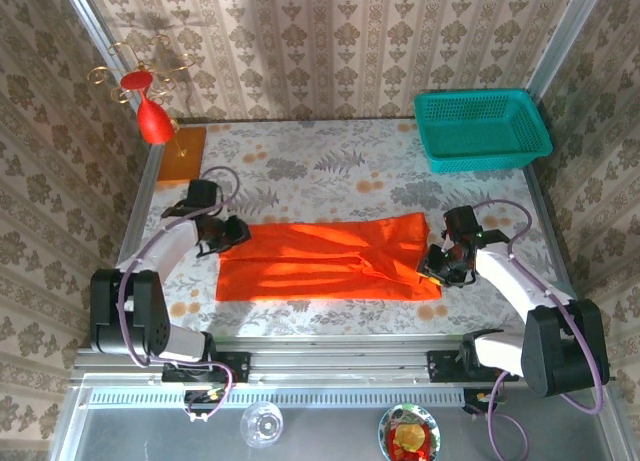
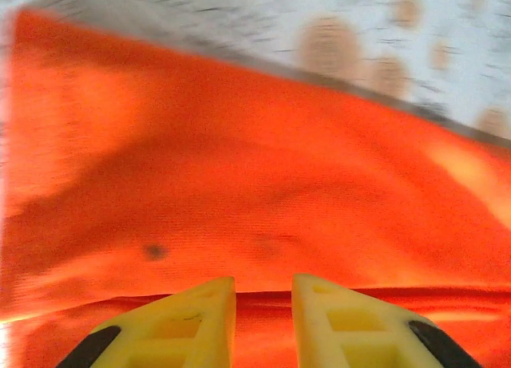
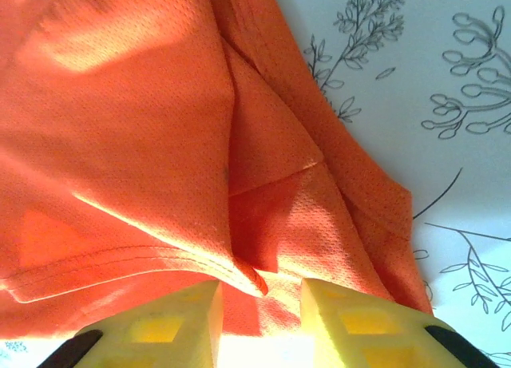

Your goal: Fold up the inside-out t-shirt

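Your t-shirt [image 1: 330, 261] lies flat across the middle of the top view. It forms a wide orange-red band on the floral table [image 1: 330, 171], with its long side running left to right. Your left gripper [image 1: 232, 236] sits at the shirt's left edge, centre-left of that frame. In the left wrist view, the gripper [image 2: 263, 284] has its yellow fingers a narrow gap apart at the bottom edge. A hem of the shirt [image 2: 239, 168] crosses behind that gap, and the fingers do not pinch the cloth.

Your right gripper [image 1: 437, 266] is at the shirt's lower right corner in the top view. In the right wrist view, it [image 3: 259, 292] is released: the fingers stand apart with a pale bright gap between them. A hemmed fold of the shirt [image 3: 144, 144] reaches just down to that gap. The teal basket [image 1: 482, 129] sits in the upper right of the top view, well apart from the shirt.
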You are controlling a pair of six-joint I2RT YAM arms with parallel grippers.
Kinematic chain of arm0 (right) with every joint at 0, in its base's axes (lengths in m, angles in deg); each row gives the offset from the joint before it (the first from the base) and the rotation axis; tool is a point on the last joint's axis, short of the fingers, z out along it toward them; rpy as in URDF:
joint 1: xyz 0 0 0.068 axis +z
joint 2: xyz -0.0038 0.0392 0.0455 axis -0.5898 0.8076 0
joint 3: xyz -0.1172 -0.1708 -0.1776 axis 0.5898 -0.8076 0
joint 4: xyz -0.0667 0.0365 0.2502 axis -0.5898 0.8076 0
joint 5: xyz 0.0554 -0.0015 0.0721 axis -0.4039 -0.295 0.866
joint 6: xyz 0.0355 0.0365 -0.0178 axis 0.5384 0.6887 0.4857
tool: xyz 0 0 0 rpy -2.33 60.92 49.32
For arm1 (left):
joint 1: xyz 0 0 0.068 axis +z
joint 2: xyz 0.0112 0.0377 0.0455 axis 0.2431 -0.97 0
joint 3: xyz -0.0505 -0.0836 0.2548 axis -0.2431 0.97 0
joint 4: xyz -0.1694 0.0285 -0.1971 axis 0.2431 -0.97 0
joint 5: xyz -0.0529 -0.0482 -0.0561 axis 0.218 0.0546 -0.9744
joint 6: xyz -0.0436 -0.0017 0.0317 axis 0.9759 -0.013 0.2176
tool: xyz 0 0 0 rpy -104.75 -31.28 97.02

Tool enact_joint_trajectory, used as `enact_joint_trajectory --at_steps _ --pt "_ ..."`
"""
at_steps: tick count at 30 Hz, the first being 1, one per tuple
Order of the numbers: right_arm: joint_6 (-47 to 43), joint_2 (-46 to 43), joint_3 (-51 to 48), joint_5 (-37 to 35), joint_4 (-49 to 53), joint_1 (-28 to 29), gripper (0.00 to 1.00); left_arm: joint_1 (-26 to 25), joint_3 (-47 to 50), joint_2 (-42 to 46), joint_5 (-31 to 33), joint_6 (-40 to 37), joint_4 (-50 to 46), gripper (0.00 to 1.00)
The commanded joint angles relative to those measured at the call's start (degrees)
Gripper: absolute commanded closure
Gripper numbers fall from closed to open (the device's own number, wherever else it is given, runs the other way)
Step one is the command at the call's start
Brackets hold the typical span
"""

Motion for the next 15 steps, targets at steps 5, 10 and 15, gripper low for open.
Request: enact_joint_trajectory --at_steps 5,10,15 --pt "-0.9 -1.2 0.6 -0.9 1.8 -0.2 0.67 -19.8 -5.0 -5.4 -1.2 10.1 4.7 0.76" --pt "-1.2 -0.4 0.1 0.3 0.8 -0.2 0.66 -30.4 -9.3 -14.3 -4.2 14.9 11.1 0.76" --pt "-1.9 0.8 0.0 1.4 0.3 -0.2 0.65 -37.2 -14.0 -23.5 -8.6 18.7 17.4 0.76"
